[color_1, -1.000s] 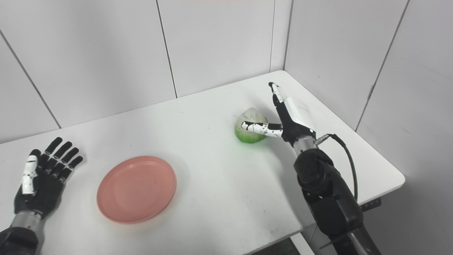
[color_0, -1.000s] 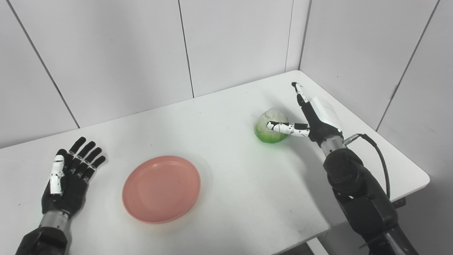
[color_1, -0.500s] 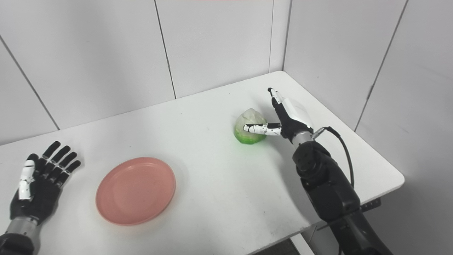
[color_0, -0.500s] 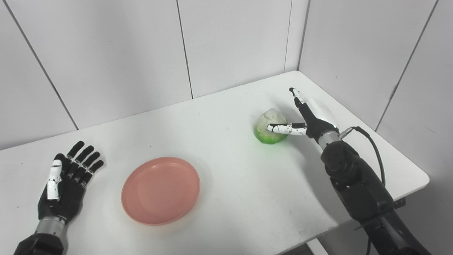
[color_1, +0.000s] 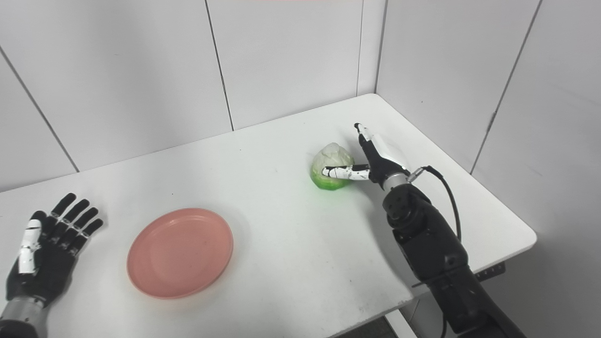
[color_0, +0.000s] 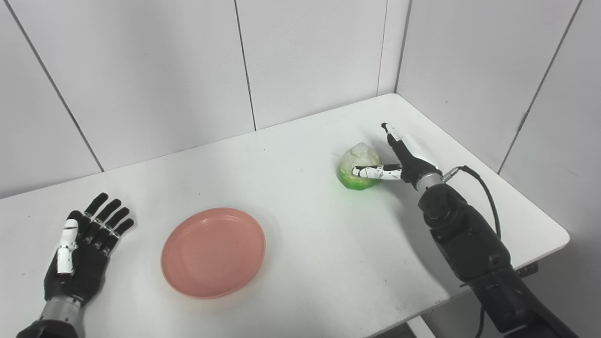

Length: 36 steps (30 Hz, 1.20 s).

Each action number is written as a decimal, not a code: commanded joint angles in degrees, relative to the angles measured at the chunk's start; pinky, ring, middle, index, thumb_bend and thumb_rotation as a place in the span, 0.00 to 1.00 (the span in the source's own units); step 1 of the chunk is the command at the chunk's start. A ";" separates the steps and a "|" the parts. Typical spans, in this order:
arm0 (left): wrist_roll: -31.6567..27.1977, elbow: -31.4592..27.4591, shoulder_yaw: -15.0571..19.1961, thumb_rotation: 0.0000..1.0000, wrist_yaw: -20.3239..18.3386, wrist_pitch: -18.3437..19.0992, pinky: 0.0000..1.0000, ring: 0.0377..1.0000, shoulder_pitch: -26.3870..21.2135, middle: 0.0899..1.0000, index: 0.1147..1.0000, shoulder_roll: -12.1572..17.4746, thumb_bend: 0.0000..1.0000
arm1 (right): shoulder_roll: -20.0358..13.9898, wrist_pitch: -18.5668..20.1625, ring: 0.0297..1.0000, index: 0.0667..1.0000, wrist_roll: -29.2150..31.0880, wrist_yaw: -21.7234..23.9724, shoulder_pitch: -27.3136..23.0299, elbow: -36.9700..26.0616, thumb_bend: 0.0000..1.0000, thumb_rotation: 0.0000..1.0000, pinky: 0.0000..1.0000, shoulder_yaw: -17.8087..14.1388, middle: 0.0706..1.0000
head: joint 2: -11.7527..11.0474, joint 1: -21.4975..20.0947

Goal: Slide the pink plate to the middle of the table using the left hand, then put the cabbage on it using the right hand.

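The pink plate (color_0: 213, 251) lies flat on the white table (color_0: 305, 234), left of its middle, with nothing on it. A pale cabbage with a green base (color_0: 358, 162) sits toward the right rear. My right hand (color_0: 406, 157) is open right beside the cabbage; its thumb lies across the cabbage's front and its fingers reach past the right side. My left hand (color_0: 82, 249) rests open, fingers spread, near the table's left edge, well apart from the plate.
White wall panels close off the back and right of the table, meeting in a corner behind the cabbage. The table's right and front edges (color_0: 540, 244) drop off near my right forearm (color_0: 469, 239). A black cable (color_0: 483, 188) loops from the right wrist.
My right hand has dropped lower and come closer around the cabbage. My left hand has drawn back toward the lower left, away from the plate. Plate and cabbage have not moved.
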 commanded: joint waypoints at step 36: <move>0.17 1.40 -1.45 0.83 -0.33 2.55 0.81 0.82 6.54 0.82 0.80 -0.90 0.47 | -1.42 -0.79 0.88 0.93 0.88 0.84 -8.12 5.62 1.00 0.38 0.81 7.51 0.90 | 1.41 1.30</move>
